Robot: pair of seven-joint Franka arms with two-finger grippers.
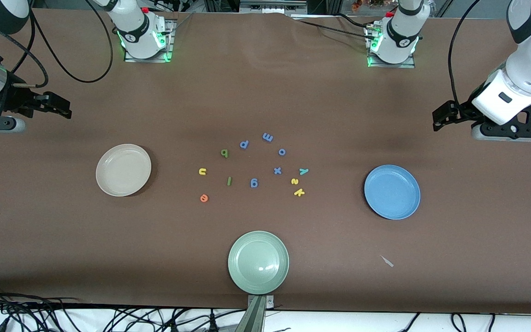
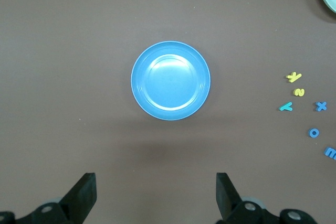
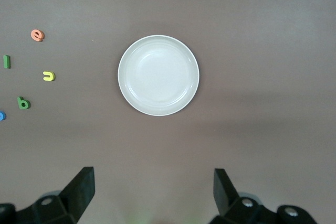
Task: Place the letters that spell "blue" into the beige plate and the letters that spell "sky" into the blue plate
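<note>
Nothing moved yet: all seven task letters are on the table and both target plates are empty.

Right gripper (image 1: 65, 108) hangs over bare table at its own end, jaws spread wide, holding nothing. Beige plate (image 1: 123, 169) sits below it and slightly toward the table's middle; in the right wrist view the plate (image 3: 158, 75) is straight ahead of the fingers.

Left gripper (image 1: 440, 119) mirrors that at the other end: jaws apart, empty, with the blue plate (image 1: 392, 192) ahead of it (image 2: 170, 81).

Letters sit in a loose cluster between the two plates, well apart from both grippers.
- "blue" set lies on the beige-plate side: b (image 1: 224, 152), l (image 1: 229, 181), u (image 1: 202, 171), e (image 1: 204, 198). The right arm is clearly nearer.
- "sky" set lies on the blue-plate side: s (image 1: 294, 181), k (image 1: 298, 192), y (image 1: 303, 171). The left arm is nearer. These three are packed close together, so there's little finger clearance.

Key relation for the first pick: from the right gripper, u and e are the closest letters, just past the beige plate toward the cluster. The l is a thin bar whose long axis runs roughly toward the front camera, so the jaws should close across its short side.

Distractors: blue-purple letters (image 1: 254, 183) in the middle, and a pale green plate (image 1: 258, 262) nearest the front camera. Leave them.
</note>
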